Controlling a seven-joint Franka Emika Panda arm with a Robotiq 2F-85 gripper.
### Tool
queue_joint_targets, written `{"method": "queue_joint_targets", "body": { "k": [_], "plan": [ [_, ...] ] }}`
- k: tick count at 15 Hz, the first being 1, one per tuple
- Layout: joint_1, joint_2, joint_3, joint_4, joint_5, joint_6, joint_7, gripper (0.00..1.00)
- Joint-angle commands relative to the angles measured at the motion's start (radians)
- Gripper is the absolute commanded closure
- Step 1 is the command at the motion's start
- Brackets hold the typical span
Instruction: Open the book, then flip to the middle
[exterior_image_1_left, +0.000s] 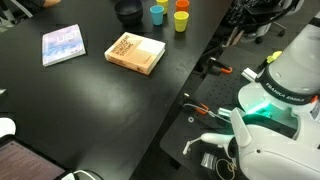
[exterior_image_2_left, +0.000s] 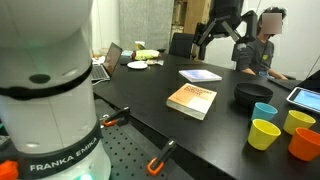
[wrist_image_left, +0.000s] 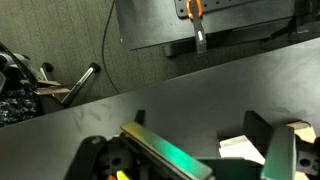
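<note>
The book lies closed and flat on the black table, tan-orange cover up. It also shows in an exterior view near the table's middle. My gripper shows in the wrist view. Its two dark fingers stand apart with bare black surface between them, so it is open and empty. The book is partly in the wrist view, at the lower right, and the gripper is near it, above the table. The base also fills the left foreground in an exterior view.
A thinner blue-purple book lies beyond the tan one. A black bowl, a blue cup, two yellow cups and an orange cup stand at the table's end. Orange-handled clamps grip the table edge. A person sits behind.
</note>
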Motion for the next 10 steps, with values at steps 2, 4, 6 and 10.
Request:
{"method": "queue_joint_targets", "body": {
  "k": [2,4,6,10],
  "plan": [
    [-0.027,0.125,-0.099,0.051,0.043,0.274,-0.001,0.0],
    [-0.037,0.22,-0.134,0.078,0.062,0.396,-0.007,0.0],
    [-0.033,0.32,-0.156,0.111,0.109,0.482,-0.029,0.0],
    [-0.008,0.493,-0.141,0.201,0.235,0.593,-0.101,0.0]
  ]
}}
